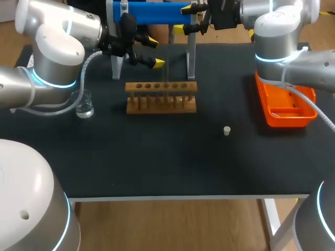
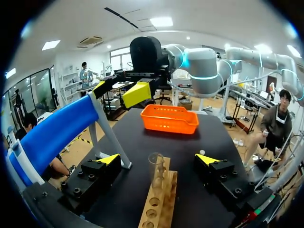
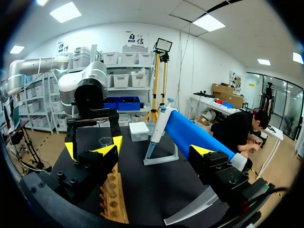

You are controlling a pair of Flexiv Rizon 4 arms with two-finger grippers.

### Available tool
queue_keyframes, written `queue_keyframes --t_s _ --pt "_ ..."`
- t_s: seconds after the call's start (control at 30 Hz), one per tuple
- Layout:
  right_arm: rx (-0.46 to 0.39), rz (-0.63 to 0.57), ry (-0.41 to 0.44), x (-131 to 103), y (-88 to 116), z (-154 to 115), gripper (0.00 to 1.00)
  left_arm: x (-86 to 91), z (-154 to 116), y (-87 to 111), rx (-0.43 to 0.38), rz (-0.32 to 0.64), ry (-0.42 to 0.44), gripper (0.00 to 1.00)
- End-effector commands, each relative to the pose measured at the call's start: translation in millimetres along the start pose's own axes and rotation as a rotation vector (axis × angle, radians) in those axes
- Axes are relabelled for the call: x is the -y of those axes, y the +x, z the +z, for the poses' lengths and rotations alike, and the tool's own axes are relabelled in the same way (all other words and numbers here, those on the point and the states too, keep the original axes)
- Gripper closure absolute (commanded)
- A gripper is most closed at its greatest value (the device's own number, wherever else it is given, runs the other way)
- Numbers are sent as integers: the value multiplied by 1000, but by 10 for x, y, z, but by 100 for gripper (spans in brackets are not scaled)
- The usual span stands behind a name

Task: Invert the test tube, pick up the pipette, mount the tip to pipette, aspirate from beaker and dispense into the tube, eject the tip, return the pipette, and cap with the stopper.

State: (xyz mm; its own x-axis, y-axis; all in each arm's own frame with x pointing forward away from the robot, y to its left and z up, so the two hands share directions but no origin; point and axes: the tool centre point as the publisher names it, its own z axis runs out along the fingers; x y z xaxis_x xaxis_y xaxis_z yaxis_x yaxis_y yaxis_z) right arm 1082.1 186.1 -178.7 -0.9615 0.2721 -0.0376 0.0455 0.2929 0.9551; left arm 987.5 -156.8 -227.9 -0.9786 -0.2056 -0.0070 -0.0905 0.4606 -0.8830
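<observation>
glass beaker (image 1: 84,107) shows in the head view, not the left wrist view; there the test tube (image 2: 156,172) stands untouched between the left gripper's (image 2: 157,159) spread fingers. right gripper (image 3: 153,151) spread too.

The pipette (image 1: 152,11) stand's blue bar lies along the head view's top edge. Just below, upper middle, the test tube (image 1: 166,78) is only a faint glassy streak, its foot sunk in the rack (image 1: 161,97). At left the beaker (image 1: 84,109) is partly overlapped by a grey hose (image 1: 86,63); any liquid in it cannot be made out. At right the right arm (image 1: 309,70) covers the far end of the orange tray (image 1: 285,117). The stopper (image 1: 226,130) is too small to tell which end is up. In the right wrist view the blue bar's near end seems to pass behind a finger (image 3: 216,171) of the right gripper (image 3: 154,152).
</observation>
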Motion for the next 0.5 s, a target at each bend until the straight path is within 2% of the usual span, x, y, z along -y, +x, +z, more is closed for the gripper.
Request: queue_keyframes --t_s 0.03,0.5 --pt "0 0 3 -6 2 -5 0 -34 104 -91 -13 4 -3 0" --pt "0 0 3 -6 2 -5 0 -159 347 -130 -49 29 -47 0"
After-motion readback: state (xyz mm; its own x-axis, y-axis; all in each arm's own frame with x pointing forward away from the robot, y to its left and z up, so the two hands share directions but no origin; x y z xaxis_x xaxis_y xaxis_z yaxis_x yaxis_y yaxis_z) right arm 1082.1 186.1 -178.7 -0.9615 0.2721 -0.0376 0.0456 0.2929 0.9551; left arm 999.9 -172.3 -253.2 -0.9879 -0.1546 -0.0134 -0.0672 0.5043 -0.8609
